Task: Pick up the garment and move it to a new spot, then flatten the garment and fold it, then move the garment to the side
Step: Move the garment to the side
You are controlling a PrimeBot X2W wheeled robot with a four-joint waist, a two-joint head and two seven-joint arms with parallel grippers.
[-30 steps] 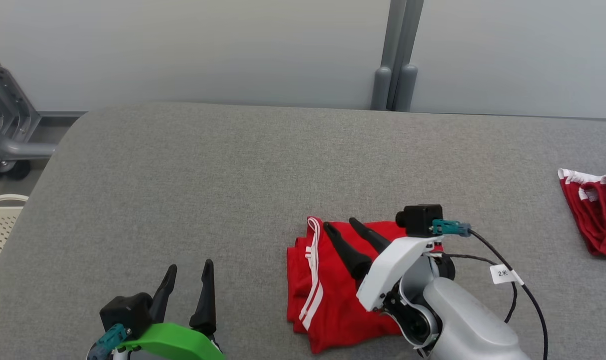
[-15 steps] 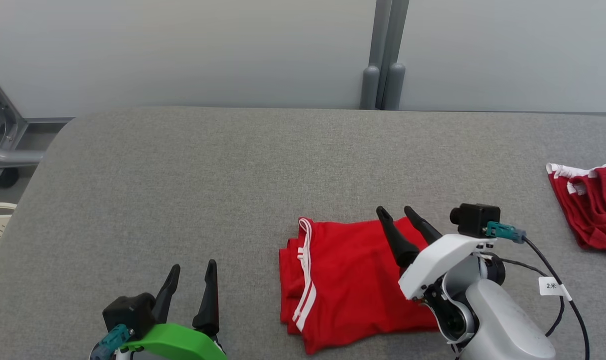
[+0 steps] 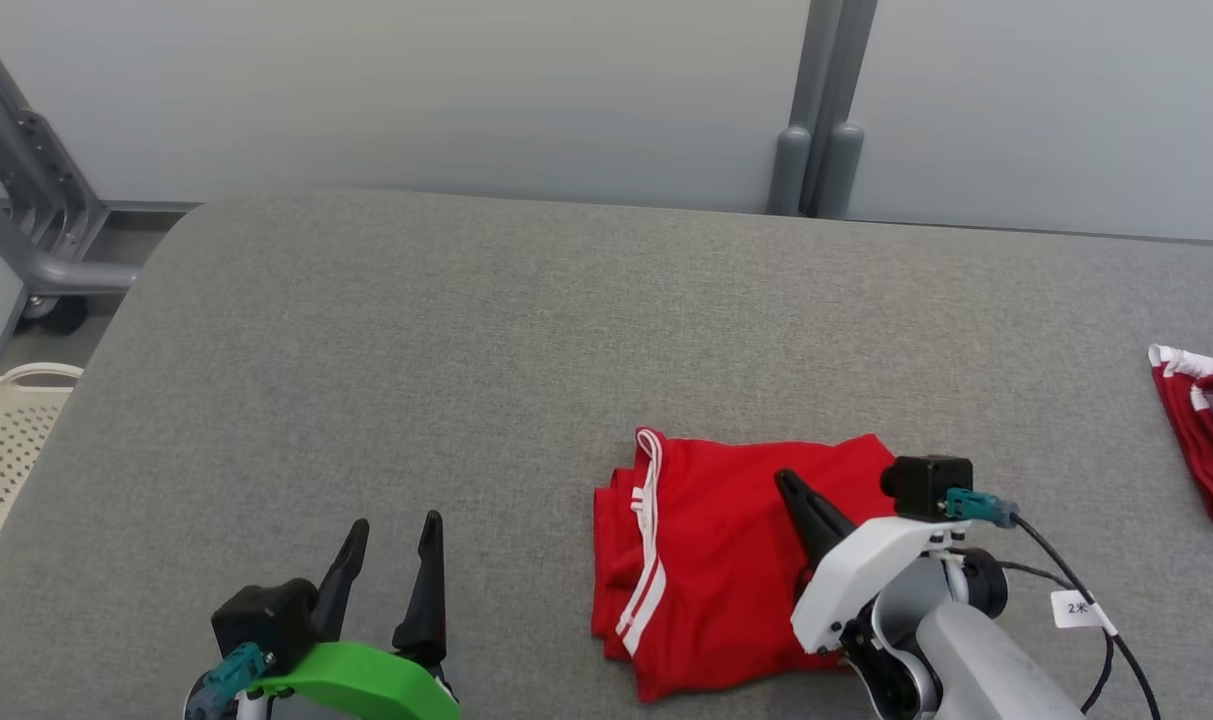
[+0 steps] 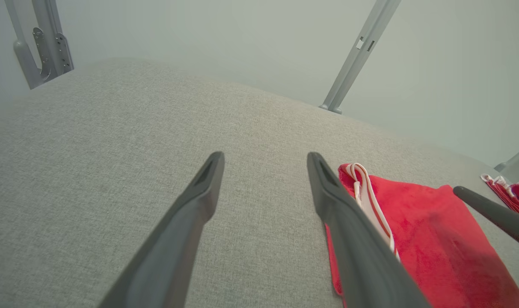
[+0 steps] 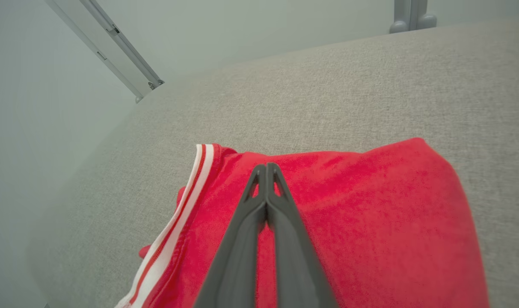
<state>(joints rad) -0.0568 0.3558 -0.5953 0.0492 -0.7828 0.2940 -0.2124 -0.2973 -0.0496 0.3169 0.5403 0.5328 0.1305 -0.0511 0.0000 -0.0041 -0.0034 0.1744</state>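
Observation:
The garment point(image 3: 716, 560) is a red piece with white stripes, lying folded on the grey table point(image 3: 466, 350) near the front right. My right gripper point(image 3: 788, 482) hovers over its right half, fingers pressed together with no cloth between them. In the right wrist view the shut right gripper point(image 5: 265, 166) points across the garment point(image 5: 370, 205) toward its far edge. My left gripper point(image 3: 396, 525) stands open at the front left, apart from the cloth. In the left wrist view the left gripper point(image 4: 263, 156) is empty, with the garment point(image 4: 417, 226) to its right.
A second red and white garment point(image 3: 1206, 440) lies at the table's right edge. A pale perforated basket point(image 3: 6, 440) and a grey metal frame point(image 3: 26, 200) stand off the table's left side. A grey post point(image 3: 816, 150) rises behind the far edge.
My right gripper's fingers have closed from open, after sliding rightward over the garment. The camera has shifted. The left gripper has stayed open and in place.

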